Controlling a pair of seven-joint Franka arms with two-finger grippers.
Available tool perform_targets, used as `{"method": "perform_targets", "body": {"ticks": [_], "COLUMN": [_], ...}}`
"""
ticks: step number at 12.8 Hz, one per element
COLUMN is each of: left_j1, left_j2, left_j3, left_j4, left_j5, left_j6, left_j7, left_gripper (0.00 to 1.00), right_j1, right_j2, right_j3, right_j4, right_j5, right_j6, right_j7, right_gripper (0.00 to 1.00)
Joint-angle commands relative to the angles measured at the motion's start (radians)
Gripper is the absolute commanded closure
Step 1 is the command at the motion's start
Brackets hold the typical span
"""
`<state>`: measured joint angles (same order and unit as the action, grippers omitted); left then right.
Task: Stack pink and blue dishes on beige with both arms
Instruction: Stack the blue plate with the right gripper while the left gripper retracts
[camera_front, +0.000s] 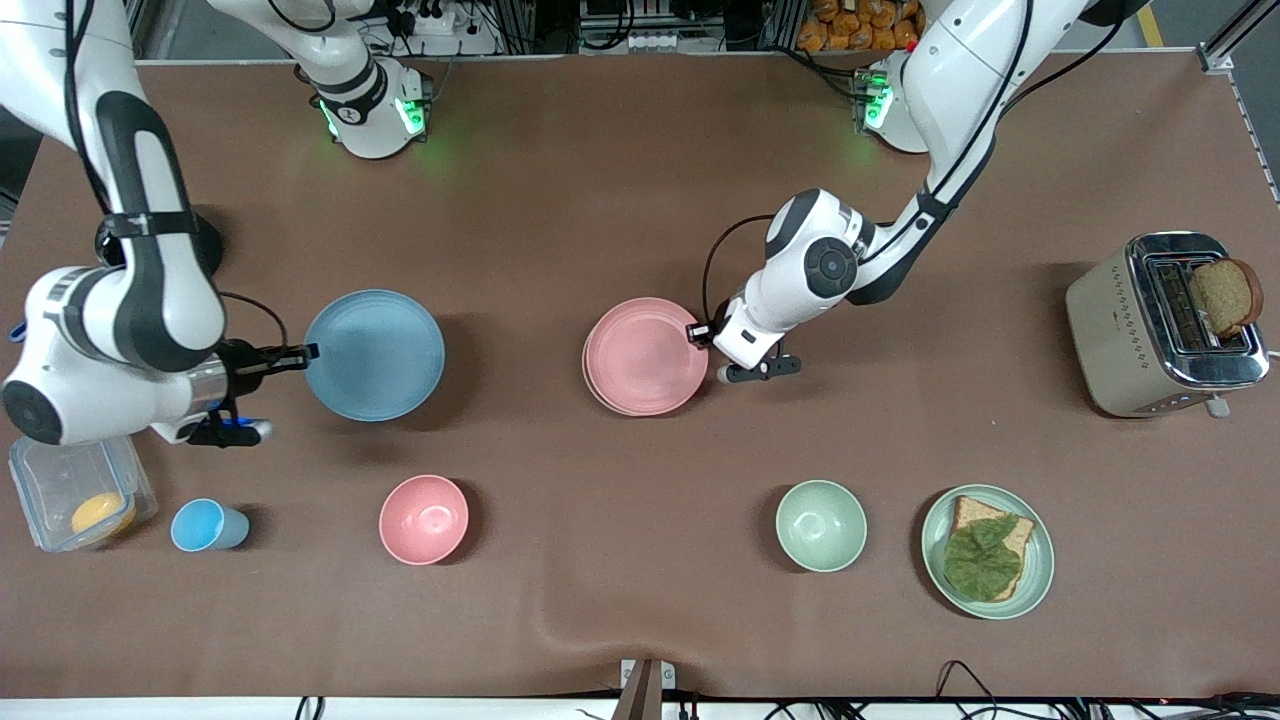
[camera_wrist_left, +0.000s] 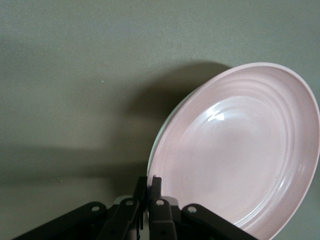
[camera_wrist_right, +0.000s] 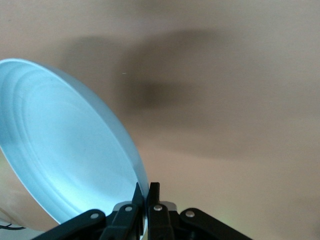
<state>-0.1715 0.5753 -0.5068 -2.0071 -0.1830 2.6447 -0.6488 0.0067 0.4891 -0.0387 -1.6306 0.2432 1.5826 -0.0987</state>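
The light blue plate (camera_front: 374, 354) hangs tilted well above the table toward the right arm's end, casting a shadow. My right gripper (camera_front: 308, 352) is shut on its rim; the right wrist view shows the blue plate (camera_wrist_right: 65, 150) with the right gripper (camera_wrist_right: 146, 187) pinching its edge. The pale pink plate (camera_front: 645, 355) lies mid-table on the beige plate (camera_front: 588, 380), of which only a thin rim shows. My left gripper (camera_front: 697, 333) is shut on the pink rim. In the left wrist view the pink plate (camera_wrist_left: 240, 150) tilts over the beige rim (camera_wrist_left: 159, 139) at the left gripper (camera_wrist_left: 149, 181).
Nearer the front camera stand a clear container (camera_front: 80, 495), a small blue cup (camera_front: 205, 525), a deep pink bowl (camera_front: 424, 519), a green bowl (camera_front: 821, 525) and a green plate with toast and lettuce (camera_front: 1040, 560). A toaster (camera_front: 1120, 330) stands at the left arm's end.
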Motion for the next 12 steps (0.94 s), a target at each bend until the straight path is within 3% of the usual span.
{"method": "perform_targets", "body": {"ticks": [1, 7, 8, 9, 10, 12], "left_j1": [-0.020, -0.026, -0.026, -0.025, -0.025, -0.019], "left_j2": [0.032, 0.054, 0.057, 0.058, 0.057, 0.038], "left_j3": [0.005, 0.007, 0.008, 0.008, 0.008, 0.008], "left_j4": [0.022, 0.024, 0.025, 0.025, 0.025, 0.039], "left_j5": [0.025, 0.025, 0.023, 0.023, 0.025, 0.026], "left_j6": [0.026, 0.054, 0.054, 0.054, 0.054, 0.052], "left_j7": [-0.006, -0.006, -0.005, -0.006, -0.005, -0.005], "left_gripper": [1.00, 1.00, 0.88, 0.47, 0.00, 0.00], "right_j1": [0.032, 0.111, 0.133, 0.145, 0.148, 0.151], "right_j2": [0.019, 0.022, 0.023, 0.028, 0.029, 0.035], "right_j3": [-0.007, -0.007, -0.007, -0.007, -0.007, -0.007], "right_j4": [0.029, 0.028, 0.029, 0.029, 0.029, 0.029], "right_j5": [0.068, 0.110, 0.110, 0.111, 0.123, 0.162], "right_j6": [-0.024, -0.027, -0.027, -0.026, -0.026, -0.023], "right_j7": [0.024, 0.103, 0.114, 0.116, 0.116, 0.117], "right_gripper": [1.00, 1.00, 1.00, 1.00, 1.00, 1.00]}}
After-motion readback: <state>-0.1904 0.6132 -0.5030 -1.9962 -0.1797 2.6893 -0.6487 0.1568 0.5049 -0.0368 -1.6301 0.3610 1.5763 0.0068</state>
